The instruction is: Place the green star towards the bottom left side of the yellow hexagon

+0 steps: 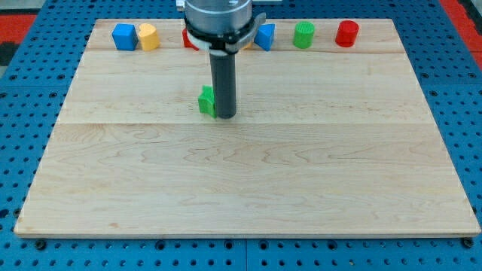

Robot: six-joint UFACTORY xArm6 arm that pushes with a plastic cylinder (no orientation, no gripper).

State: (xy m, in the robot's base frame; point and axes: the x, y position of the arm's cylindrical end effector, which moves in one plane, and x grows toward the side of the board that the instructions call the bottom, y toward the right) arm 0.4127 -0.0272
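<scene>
Board: pale wooden table top [248, 188], smooth, with visible grain and plank seams; it rests on a blue perforated surface [15, 150].
Rod: straight, dark, matte cylinder hanging from a grey metal housing at the view's top; my tip [226, 116] rests on the board in its upper middle part.
Fingers: the rod carries none, so it neither opens, closes nor holds anything; it only presses sideways.
Green star: one green star [206, 101], glossy plastic, partly hidden by the rod, its shape only partly readable; it sits touching or just beside my tip, on the tip's left in the view.
Yellow hexagon: one yellow hexagon [148, 36], glossy, in the row at the view's top, mostly hidden behind the housing, well apart from the green star, up and to the view's right of it.
Blue blocks: two; a blue cube [123, 35] just left of the yellow heart, and a blue block [265, 36] right of the housing, shape unclear.
Green cylinder: one [303, 35], upright, right of that blue block.
Red blocks: two; a red cylinder [346, 33] at the row's right end, and a red block [188, 39] mostly hidden behind the housing, shape not readable.
</scene>
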